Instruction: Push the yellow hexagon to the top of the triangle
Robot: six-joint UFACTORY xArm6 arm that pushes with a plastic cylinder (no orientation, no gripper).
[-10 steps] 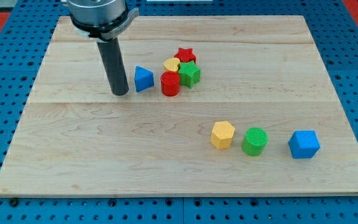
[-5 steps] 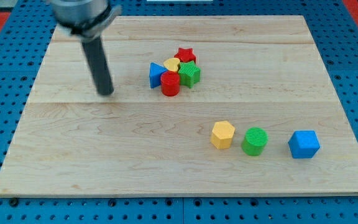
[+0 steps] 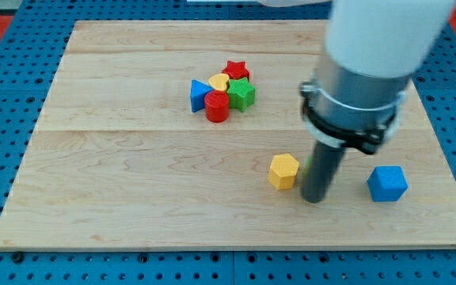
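My tip (image 3: 313, 199) stood on the bench (image 3: 133, 206) just right of the yellow hexagon (image 3: 283, 171); the blue triangle (image 3: 199, 96) lay up-left; the rod end effector held nothing.

Yellow hexagon (image 3: 283, 171) sits flat on the wooden board, lower right of centre in the view, top face up and a lighter yellow than its sides, well apart from the cluster it has to reach. Blue triangle (image 3: 199, 95) is up toward the view's top and left of the hexagon, on the left edge of a small block cluster and touching the red cylinder just right of it. I can't tell how the triangle's point is oriented.
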